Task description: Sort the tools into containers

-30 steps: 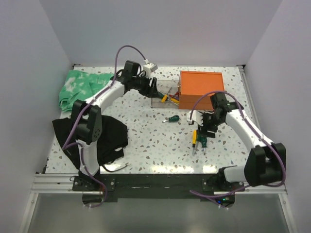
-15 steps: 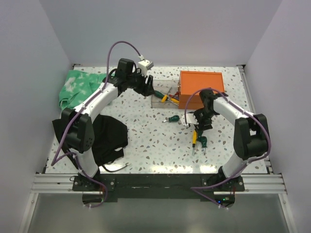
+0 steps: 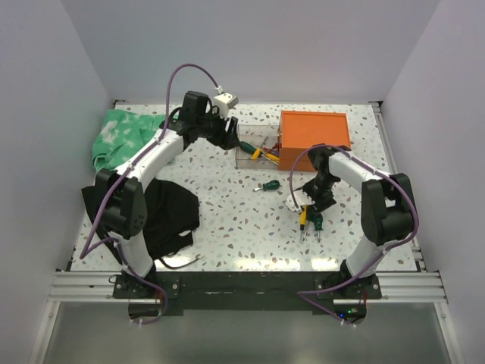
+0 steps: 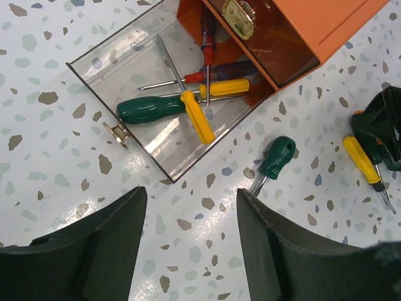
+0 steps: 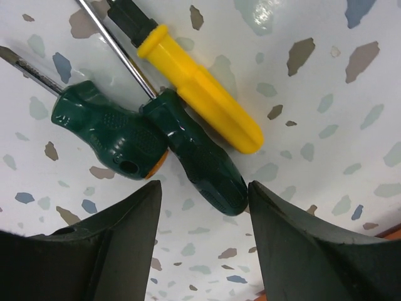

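Note:
The orange chest stands at the back right, with a clear drawer pulled out to its left. In the left wrist view the drawer holds a green-handled screwdriver, yellow-handled ones and a red one. A stubby green screwdriver lies on the table in front of it. My left gripper is open and empty above the table near the drawer. My right gripper is open, low over a yellow screwdriver, a green one and a stubby green one.
A green cloth lies at the back left and a black cloth at the front left. The speckled table is walled on three sides. The right gripper shows in the left wrist view.
My right arm has folded in and its gripper has come down closer over the three screwdrivers. My left gripper has shifted slightly back from the drawer.

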Motion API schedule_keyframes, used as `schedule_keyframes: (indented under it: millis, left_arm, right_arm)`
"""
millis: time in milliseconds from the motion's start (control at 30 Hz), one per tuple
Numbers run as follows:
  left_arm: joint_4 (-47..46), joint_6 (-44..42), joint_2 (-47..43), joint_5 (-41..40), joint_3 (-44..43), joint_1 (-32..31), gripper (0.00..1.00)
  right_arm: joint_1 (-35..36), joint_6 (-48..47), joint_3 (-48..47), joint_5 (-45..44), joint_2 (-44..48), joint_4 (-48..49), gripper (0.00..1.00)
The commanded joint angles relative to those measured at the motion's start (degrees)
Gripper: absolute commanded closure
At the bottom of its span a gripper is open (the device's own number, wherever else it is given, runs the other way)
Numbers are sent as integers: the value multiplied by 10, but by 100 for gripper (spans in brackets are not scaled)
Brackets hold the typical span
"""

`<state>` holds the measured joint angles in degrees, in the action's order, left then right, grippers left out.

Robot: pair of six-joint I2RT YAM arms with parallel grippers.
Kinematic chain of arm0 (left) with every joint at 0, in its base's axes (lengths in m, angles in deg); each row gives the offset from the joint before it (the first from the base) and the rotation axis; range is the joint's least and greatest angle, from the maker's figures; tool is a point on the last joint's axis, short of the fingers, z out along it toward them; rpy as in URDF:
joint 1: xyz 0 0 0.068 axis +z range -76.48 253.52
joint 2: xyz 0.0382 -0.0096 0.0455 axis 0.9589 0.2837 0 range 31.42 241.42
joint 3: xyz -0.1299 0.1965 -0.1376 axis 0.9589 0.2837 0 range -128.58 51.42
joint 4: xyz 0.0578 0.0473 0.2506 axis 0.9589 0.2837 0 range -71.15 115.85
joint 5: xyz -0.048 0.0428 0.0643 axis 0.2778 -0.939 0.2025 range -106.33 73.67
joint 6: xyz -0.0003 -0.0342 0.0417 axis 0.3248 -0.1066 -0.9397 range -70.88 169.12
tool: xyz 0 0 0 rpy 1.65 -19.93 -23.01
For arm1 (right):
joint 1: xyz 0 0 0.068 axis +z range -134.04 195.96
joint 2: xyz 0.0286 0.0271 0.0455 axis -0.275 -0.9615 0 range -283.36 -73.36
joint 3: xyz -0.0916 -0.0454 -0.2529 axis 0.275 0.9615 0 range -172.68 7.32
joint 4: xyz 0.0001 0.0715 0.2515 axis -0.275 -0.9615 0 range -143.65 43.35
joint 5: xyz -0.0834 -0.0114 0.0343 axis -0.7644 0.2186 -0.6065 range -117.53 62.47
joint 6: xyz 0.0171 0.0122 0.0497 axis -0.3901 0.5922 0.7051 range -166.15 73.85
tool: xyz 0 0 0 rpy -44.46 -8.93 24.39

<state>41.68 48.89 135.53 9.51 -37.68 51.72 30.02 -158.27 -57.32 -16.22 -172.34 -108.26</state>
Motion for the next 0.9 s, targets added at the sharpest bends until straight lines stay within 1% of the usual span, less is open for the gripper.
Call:
schedule_keyframes:
  millis: [0,100,167,233,267,367,467,600,667,700,733,767,800,833,867]
  left_arm:
    - [-17,-7,-1,-4,-5,4,36]
    - [-16,-6,-1,-4,-4,4,36]
    - [-15,-6,-2,-4,-2,4,36]
    - [-15,-5,-2,-4,-2,4,36]
    - [-15,-3,-2,-4,-1,4,36]
    - [-19,-2,0,1,-4,4,36]
    - [-26,19,9,10,-11,4,36]
    - [-31,31,24,21,-25,4,36]
    - [-32,36,26,24,-31,4,36]
    - [-34,37,27,24,-33,4,36]
    - [-35,37,26,18,-33,4,36]
    - [-36,39,25,15,-35,4,36]
    - [-37,40,21,9,-36,4,36]
    - [-38,39,20,-10,-39,4,36]
    - [-36,37,14,-27,-45,4,36]
  right_arm:
    - [11,-50,25,3,2,27,40]
    - [20,-44,43,15,0,65,43]
    - [27,-36,48,18,-2,78,50]
    - [30,-28,44,12,0,71,59]
    - [29,-18,41,11,3,66,68]
    - [24,3,30,-9,28,40,81]
    - [11,15,18,-15,68,20,89]
    - [3,46,-24,8,109,-8,94]
    - [4,91,-66,55,122,-22,96]
    - [8,115,-83,80,124,-22,99]
    - [13,183,-101,100,123,-18,100]
    - [19,221,-140,137,111,-13,100]
    - [33,264,-160,152,101,-6,100]
    - [39,363,-180,167,93,23,100]
    - [46,417,-215,191,71,45,100]
